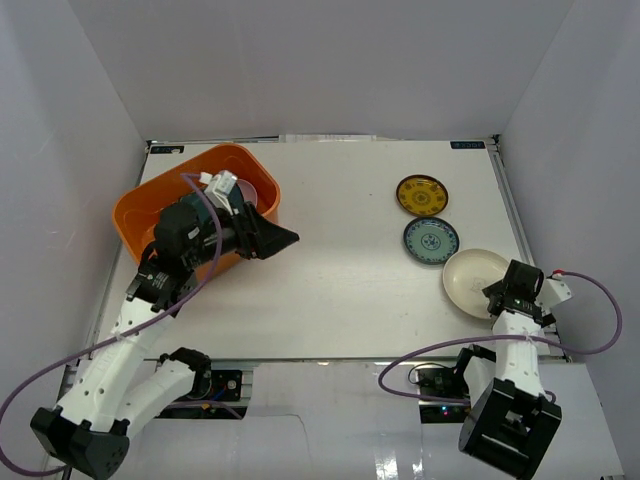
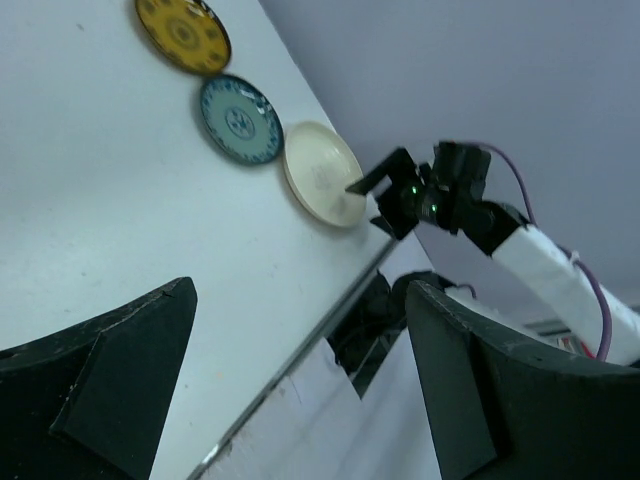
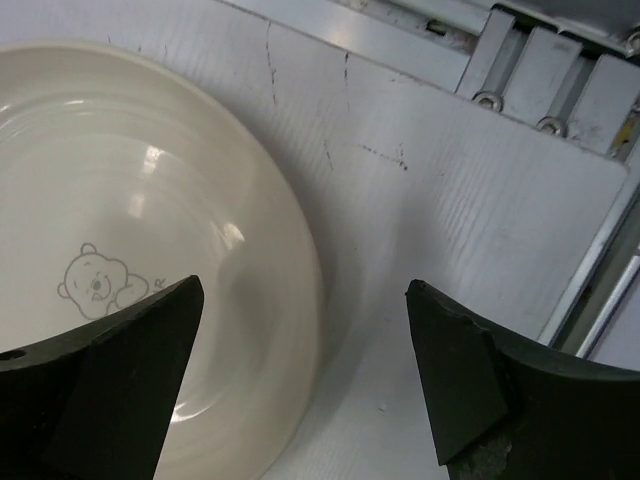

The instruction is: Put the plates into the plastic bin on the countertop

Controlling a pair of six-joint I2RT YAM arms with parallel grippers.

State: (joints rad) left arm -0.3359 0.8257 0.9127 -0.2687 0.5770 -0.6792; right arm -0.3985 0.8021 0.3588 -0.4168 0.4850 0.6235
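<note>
Right gripper [image 1: 497, 296]: being held wide over the cream plate's [image 1: 466, 272] rim, lower right.
Left gripper [image 1: 280, 238]: being held wide, empty, beside the bin [image 1: 135, 215], upper left.
Next: rim, seemingly being straddled, is best clamped squarely.

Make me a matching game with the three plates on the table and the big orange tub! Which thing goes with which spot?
Things:
1. yellow plate
2. blue plate
3. cream plate
4. orange tub

Spots:
A. in the middle of the row of plates
B. far over on the left side
C. right next to the right hand
D. farthest back in the row of plates

Pairs: 1-D, 2-A, 3-C, 4-B
</note>
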